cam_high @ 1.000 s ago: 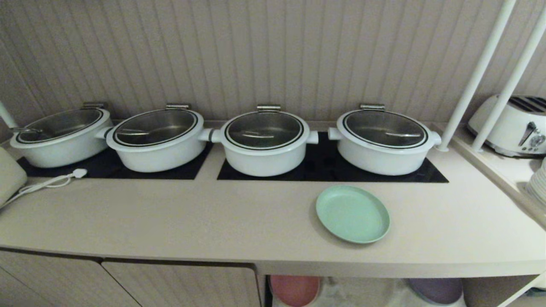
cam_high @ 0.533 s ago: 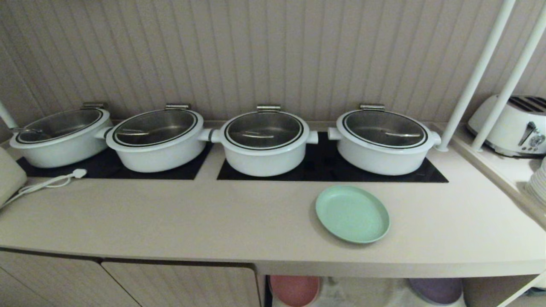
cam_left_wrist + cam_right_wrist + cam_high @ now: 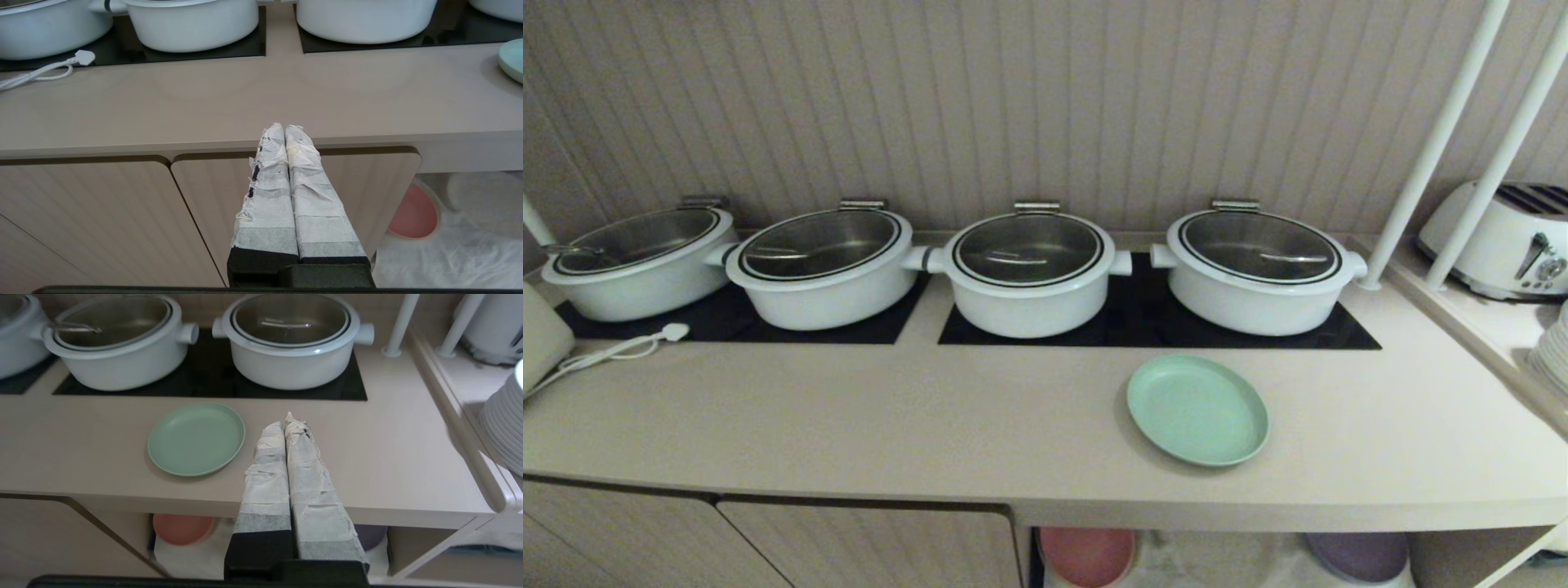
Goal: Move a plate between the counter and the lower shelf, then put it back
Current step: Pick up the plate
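Note:
The mint-green plate (image 3: 1197, 409) lies flat on the beige counter (image 3: 849, 425), in front of the rightmost pot. In the right wrist view my right gripper (image 3: 286, 424) is shut and empty, its taped fingers (image 3: 304, 477) raised near the counter's front edge, just to the right of the plate (image 3: 196, 439). My left gripper (image 3: 284, 127) is shut and empty too, held in front of the cabinet doors below the counter edge, far to the plate's left. The lower shelf (image 3: 1217, 563) with its white cloth shows under the counter. Neither arm is in the head view.
Several white lidded pots (image 3: 1029, 273) stand on black hob panels behind the plate. A pink plate (image 3: 1086, 555) and a purple plate (image 3: 1357, 557) lie on the shelf cloth. A toaster (image 3: 1503, 241), two white poles (image 3: 1437, 147) and a stack of white plates (image 3: 504, 424) are to the right. A white cable (image 3: 621, 347) lies at the left.

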Robot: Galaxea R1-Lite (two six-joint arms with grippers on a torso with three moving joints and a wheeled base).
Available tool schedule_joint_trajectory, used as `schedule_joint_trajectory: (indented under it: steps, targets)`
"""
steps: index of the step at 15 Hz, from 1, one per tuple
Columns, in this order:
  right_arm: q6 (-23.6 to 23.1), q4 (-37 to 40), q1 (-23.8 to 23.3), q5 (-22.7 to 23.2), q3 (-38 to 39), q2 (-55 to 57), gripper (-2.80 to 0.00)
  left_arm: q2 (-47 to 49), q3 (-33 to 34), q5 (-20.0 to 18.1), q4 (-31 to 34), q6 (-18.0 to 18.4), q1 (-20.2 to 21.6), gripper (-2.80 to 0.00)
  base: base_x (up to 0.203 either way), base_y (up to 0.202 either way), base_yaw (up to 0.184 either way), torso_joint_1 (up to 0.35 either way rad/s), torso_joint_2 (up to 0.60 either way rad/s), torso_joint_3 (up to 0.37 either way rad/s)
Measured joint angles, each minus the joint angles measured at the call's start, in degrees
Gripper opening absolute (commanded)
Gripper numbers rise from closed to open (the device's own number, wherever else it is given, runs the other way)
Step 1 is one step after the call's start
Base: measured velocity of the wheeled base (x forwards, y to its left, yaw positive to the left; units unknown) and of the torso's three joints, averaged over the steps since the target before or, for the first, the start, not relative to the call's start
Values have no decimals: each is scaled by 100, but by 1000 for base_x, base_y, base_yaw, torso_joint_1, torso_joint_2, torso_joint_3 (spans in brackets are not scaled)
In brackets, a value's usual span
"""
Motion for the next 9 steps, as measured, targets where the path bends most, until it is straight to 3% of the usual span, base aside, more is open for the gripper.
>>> schedule_joint_trajectory:
  steps: [5, 9]
  targets:
    - [-151, 358, 119, -17, -1088, 1991, -280, 0, 0, 0, 0, 2, 0, -280, 0, 0, 0, 0, 0, 0]
    - [-627, 1384, 302, -4, -1973, 3510, -280, 0, 0, 1, 0, 2, 0, -280, 0, 0, 0, 0, 0, 0]
